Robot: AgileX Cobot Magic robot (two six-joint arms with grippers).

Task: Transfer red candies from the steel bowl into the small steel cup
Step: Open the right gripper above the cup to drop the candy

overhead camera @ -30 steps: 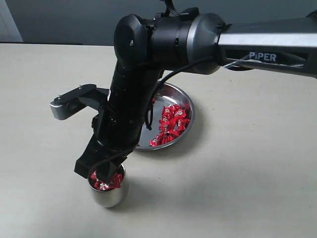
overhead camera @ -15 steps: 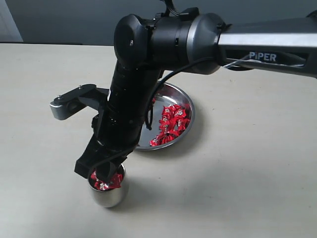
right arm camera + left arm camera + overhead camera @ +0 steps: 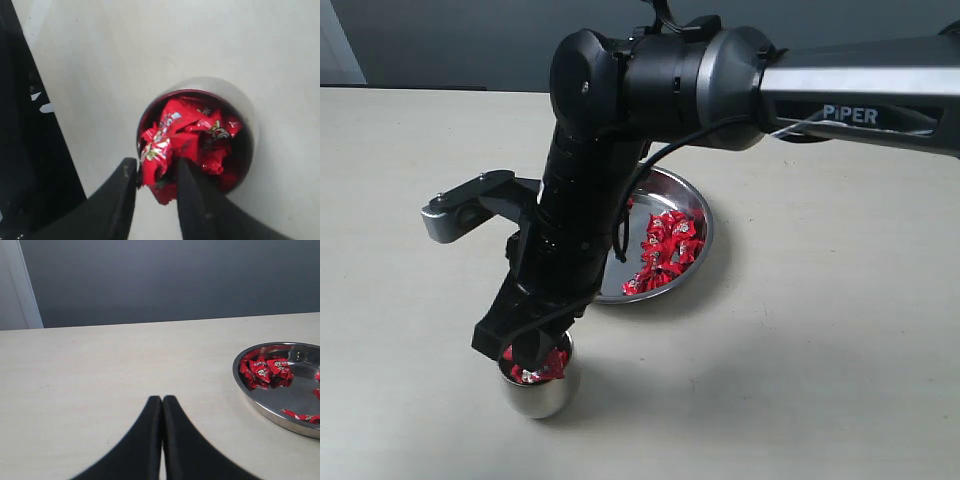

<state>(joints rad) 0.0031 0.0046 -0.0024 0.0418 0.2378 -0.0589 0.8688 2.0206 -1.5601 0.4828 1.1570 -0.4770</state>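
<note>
The right jaws stand slightly apart over the small shiny steel cup (image 3: 540, 402), one red-wrapped candy (image 3: 156, 167) between their tips; whether they pinch it cannot be told. More red candies (image 3: 210, 131) heap the cup beneath them. The left jaws are pressed together, empty; the wide shallow steel bowl (image 3: 270, 412) lies ahead, to one side.

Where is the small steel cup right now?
In the exterior view, the small steel cup stands at the lower left, under the right gripper, nearer the camera than the steel bowl.
</note>
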